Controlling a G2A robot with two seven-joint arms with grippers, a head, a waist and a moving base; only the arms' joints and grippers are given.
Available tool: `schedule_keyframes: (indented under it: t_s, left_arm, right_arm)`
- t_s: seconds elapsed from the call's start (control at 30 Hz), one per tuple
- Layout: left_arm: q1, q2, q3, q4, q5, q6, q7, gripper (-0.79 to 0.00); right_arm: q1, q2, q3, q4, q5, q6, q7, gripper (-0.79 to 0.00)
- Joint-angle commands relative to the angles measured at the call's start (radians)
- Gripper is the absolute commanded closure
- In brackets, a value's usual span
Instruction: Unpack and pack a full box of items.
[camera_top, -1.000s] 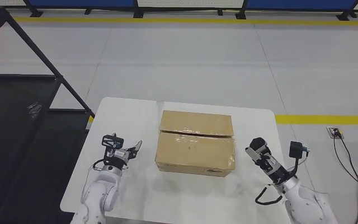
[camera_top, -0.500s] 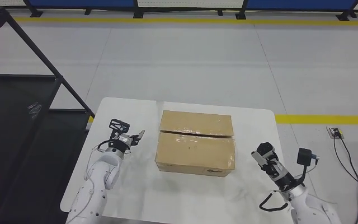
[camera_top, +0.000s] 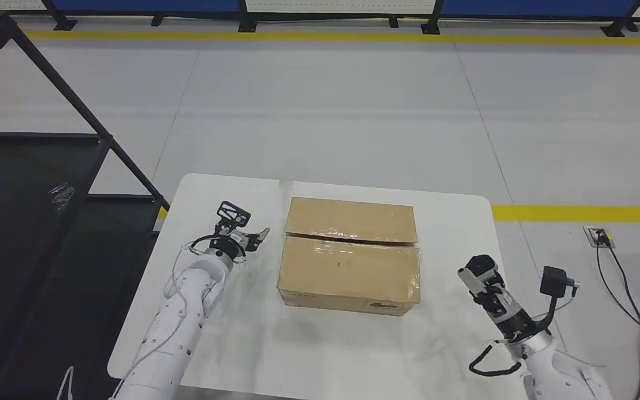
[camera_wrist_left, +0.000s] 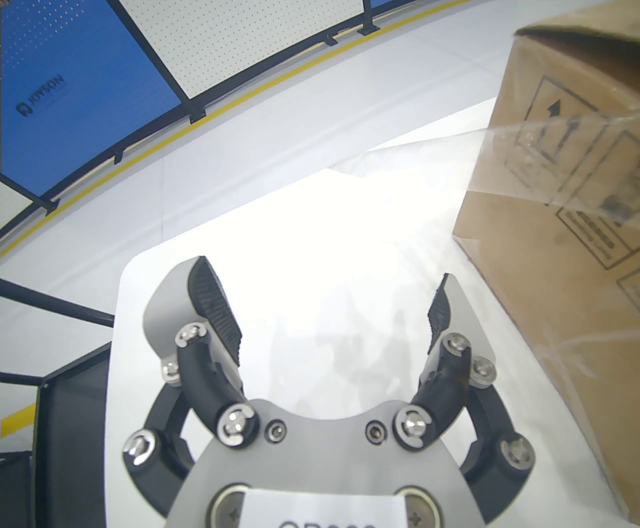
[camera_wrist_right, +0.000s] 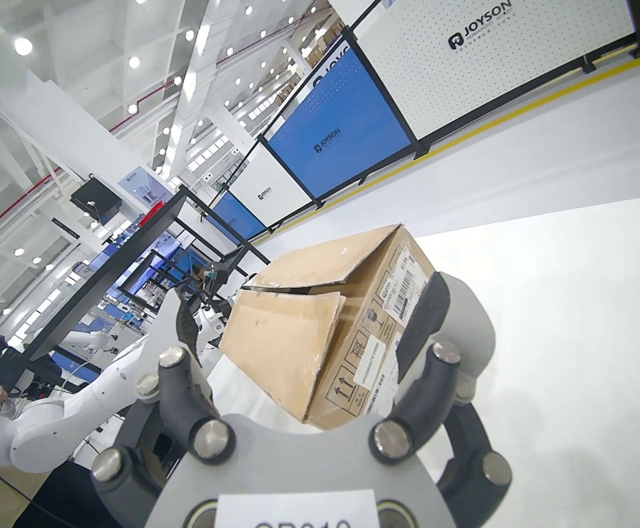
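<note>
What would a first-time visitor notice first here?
The brown cardboard box, flaps folded down, in the middle of the white table. A white robot arm stands on each side: the left arm near the box's end, the right arm farther off, both with jaws open and empty.

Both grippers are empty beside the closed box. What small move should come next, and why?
Probably lift the left gripper toward the top of the box: its jaws stand open and empty beside one end, and the flaps lie shut with a slight gap between them, so opening them comes first.
</note>
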Motion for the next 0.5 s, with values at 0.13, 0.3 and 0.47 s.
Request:
schedule_keyframes:
  t_s: [0.13,0.3,0.47]
  left_arm:
    - [-0.146,-0.051,0.113,0.251,0.019,0.027,0.126,-0.785]
    - [-0.222,-0.094,0.170,0.375,0.006,0.074,0.191,-0.785]
    - [-0.263,-0.129,0.198,0.450,-0.019,0.129,0.250,-0.785]
  right_arm:
    - [-0.031,0.002,0.027,-0.003,0.012,-0.007,-0.016,-0.785]
    - [-0.049,0.002,0.038,-0.003,0.020,-0.008,-0.026,-0.785]
    - [-0.057,0.002,0.044,0.000,0.025,-0.010,-0.033,-0.785]
